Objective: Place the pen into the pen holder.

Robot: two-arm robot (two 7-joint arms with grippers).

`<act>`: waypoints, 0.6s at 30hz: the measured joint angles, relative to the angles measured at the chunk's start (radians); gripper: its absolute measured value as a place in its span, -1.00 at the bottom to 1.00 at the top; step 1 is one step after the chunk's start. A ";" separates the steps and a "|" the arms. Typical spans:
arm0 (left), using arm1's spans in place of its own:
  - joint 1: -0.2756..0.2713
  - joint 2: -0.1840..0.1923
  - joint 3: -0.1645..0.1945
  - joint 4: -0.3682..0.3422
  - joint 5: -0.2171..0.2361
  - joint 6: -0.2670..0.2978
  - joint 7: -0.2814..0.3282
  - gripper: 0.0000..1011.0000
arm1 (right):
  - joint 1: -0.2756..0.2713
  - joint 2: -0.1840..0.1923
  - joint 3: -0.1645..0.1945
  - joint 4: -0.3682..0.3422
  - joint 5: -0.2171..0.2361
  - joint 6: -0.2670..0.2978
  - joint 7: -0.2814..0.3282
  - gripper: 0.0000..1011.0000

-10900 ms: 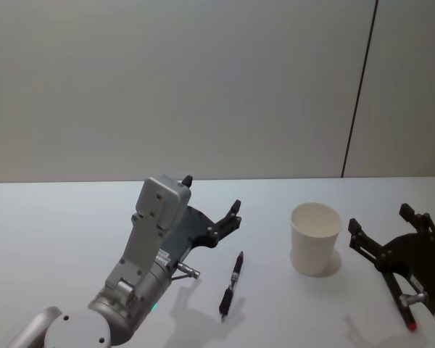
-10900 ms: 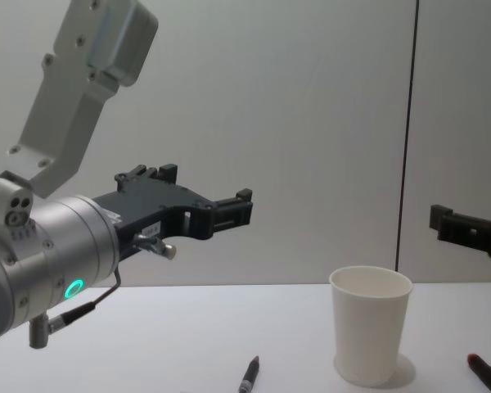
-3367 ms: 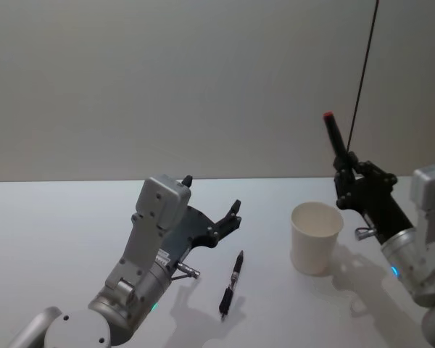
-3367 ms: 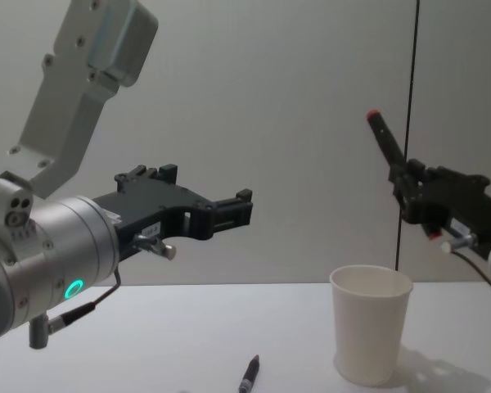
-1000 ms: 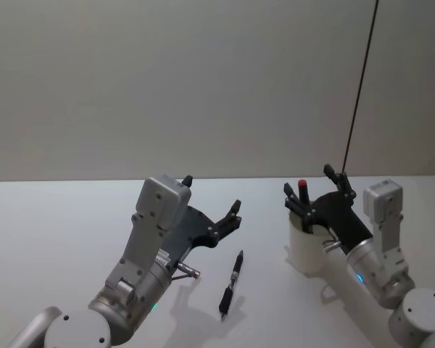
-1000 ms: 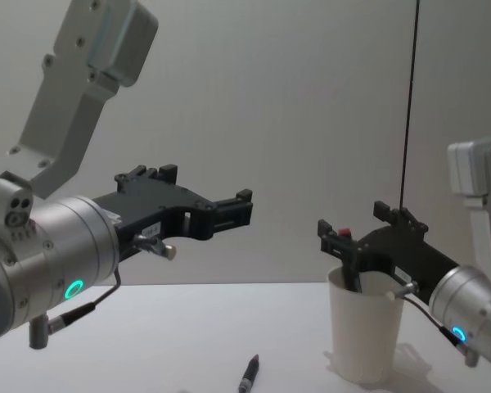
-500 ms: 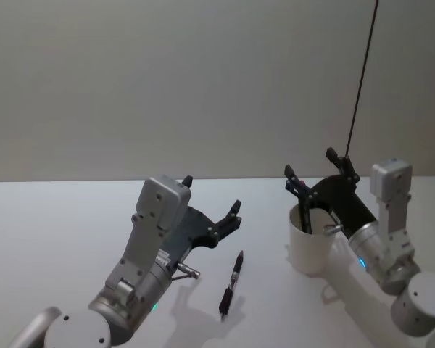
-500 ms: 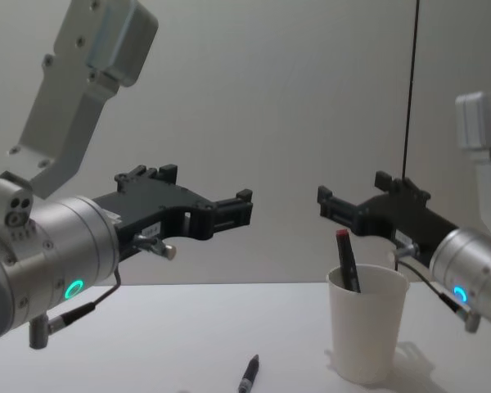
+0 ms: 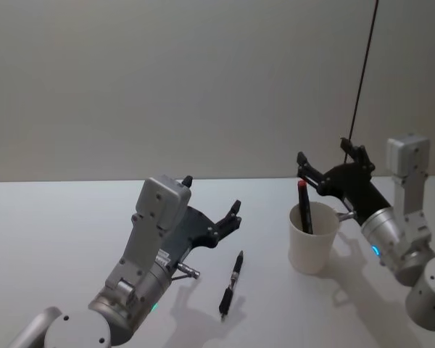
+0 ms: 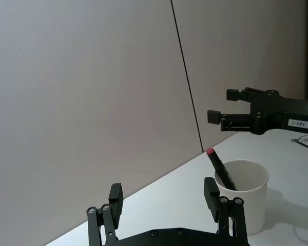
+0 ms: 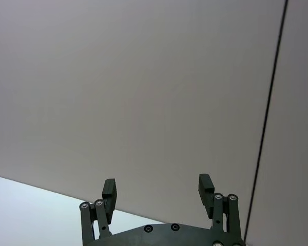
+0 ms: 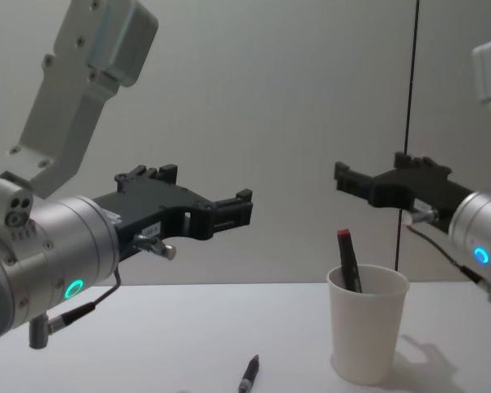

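The pen holder, a white paper cup (image 9: 312, 254) (image 12: 365, 348) (image 10: 251, 205), stands on the table right of centre. A dark pen with a red tip (image 9: 303, 206) (image 12: 347, 260) (image 10: 218, 167) leans inside it, its top above the rim. A second, black pen (image 9: 232, 284) (image 12: 248, 377) lies flat on the table left of the cup. My right gripper (image 9: 325, 164) (image 12: 373, 173) (image 11: 157, 185) (image 10: 223, 106) hangs open above and just behind the cup, holding nothing. My left gripper (image 9: 212, 194) (image 12: 204, 187) (image 10: 163, 190) is open in the air left of the lying pen.
The white table (image 9: 58, 232) runs to a plain grey wall behind. A thin dark vertical seam (image 9: 360, 80) crosses the wall at the right. My left arm's bulk (image 9: 141, 268) fills the near-left part of the table.
My right gripper has risen and drawn back to the right from the cup's rim, still open. The red-tipped pen stays standing in the cup. My left arm has not moved.
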 joint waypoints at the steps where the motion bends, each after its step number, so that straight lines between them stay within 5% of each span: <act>1: 0.000 0.000 0.000 0.000 0.000 0.000 0.000 0.99 | -0.012 0.005 0.003 -0.027 0.003 0.022 -0.011 0.98; 18: 0.000 0.000 0.000 0.000 0.000 0.000 0.000 0.99 | -0.138 0.059 0.045 -0.240 0.061 0.222 -0.144 0.98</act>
